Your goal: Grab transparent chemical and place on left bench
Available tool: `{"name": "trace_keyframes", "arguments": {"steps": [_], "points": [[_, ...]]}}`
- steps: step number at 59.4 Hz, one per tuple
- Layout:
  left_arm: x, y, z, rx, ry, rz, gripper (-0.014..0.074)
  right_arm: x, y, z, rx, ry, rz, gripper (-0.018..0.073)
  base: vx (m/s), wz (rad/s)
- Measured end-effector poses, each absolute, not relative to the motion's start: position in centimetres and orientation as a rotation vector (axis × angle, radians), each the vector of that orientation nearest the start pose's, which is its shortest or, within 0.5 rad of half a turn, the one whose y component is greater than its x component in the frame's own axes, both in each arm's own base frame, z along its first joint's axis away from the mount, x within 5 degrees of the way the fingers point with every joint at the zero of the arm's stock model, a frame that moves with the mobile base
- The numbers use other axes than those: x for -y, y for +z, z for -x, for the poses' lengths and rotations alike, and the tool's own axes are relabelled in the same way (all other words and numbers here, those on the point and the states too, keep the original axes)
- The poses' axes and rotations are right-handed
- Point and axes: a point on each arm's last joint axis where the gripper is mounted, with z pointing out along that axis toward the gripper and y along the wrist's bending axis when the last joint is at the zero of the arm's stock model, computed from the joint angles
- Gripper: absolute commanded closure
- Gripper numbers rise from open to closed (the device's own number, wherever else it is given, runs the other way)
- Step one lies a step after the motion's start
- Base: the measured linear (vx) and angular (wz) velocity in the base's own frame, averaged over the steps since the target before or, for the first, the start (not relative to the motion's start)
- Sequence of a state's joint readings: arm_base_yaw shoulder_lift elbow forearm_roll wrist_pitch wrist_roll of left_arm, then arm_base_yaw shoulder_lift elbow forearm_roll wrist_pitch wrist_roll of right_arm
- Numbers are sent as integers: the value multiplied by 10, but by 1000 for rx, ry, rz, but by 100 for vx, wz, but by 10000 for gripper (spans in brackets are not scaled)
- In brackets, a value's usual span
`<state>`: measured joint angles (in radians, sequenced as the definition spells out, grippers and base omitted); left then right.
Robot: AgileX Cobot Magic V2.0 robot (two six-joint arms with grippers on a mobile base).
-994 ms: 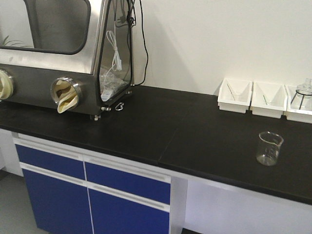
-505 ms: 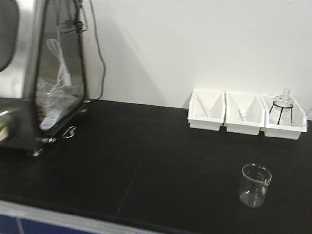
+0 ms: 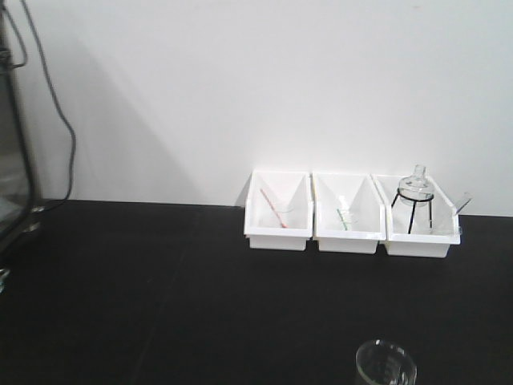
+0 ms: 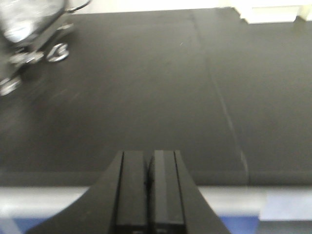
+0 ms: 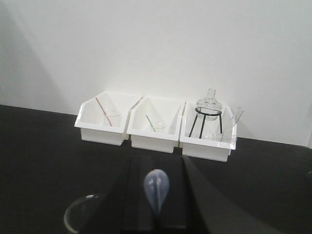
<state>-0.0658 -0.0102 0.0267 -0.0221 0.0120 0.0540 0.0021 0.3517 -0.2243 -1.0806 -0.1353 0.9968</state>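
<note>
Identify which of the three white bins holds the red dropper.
The bin at the row's left end, with the red dropper leaning inside. The middle bin holds a green dropper; the right-end bin holds a glass flask.

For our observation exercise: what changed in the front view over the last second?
The view swung right and closer: the steel glovebox slid almost off the left edge, three white plastic trays came to centre, the clear glass beaker dropped to the bottom edge. On the black bench, nothing itself moved.
</note>
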Motion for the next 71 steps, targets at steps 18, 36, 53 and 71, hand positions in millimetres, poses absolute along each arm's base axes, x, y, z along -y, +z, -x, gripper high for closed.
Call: {"name": "trace_keyframes", "arguments": {"steps": [18, 36, 53, 71], "points": [[4, 204, -57, -1510, -27, -74, 600, -11, 271, -90, -1539, 31, 158, 562, 32, -19], [4, 204, -57, -1510, -27, -74, 600, -11, 271, -90, -1539, 31, 158, 562, 20, -10], [4, 204, -57, -1510, -27, -74, 600, -11, 271, -90, -1539, 31, 158, 562, 9, -3], [4, 204, -57, -1510, -27, -74, 600, -11, 270, -90, -1540, 30, 157, 562, 2, -1]]}}
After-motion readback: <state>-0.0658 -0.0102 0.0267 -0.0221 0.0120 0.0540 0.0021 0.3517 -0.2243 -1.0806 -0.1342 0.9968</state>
